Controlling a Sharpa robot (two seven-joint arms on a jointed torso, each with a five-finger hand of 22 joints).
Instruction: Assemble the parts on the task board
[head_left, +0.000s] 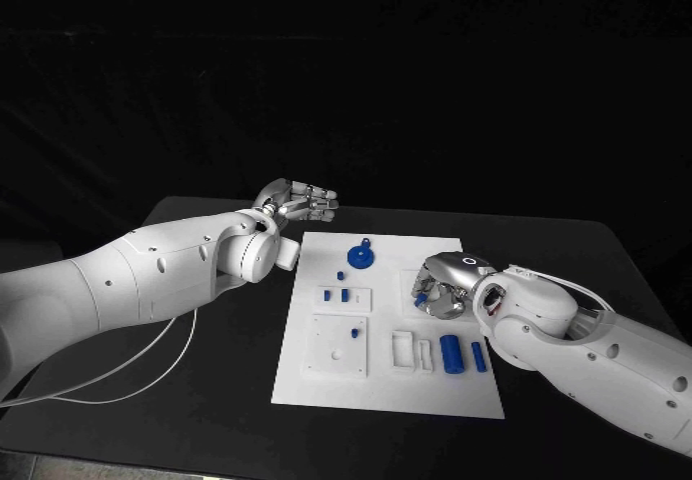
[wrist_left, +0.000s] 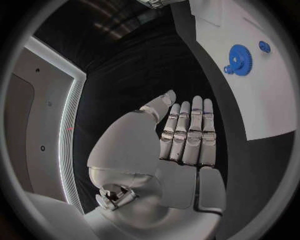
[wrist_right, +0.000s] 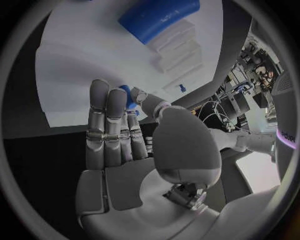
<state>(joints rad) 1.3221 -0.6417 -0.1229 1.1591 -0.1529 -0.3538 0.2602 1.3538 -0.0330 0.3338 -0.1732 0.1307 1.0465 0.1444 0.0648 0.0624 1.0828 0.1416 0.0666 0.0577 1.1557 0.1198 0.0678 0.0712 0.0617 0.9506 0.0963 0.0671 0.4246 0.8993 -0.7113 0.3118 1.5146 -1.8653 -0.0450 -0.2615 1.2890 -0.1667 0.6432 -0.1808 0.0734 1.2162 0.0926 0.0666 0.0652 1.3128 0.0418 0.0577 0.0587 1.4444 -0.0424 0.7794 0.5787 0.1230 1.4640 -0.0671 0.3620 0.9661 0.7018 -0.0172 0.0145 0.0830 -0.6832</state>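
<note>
The white task board lies mid-table. At its far end lies a blue gear. Small blue pegs stand in a raised block, and two blue cylinders lie near the right edge. My right hand hovers over the board's right side. It pinches a small blue part between thumb and fingers. My left hand is held off the board past its far left corner, fingers straight and holding nothing.
White raised blocks and slotted holders sit on the board's near half. A blue cylinder and a small peg lie nearer than the right hand's fingers. A white cable trails over the table's left side.
</note>
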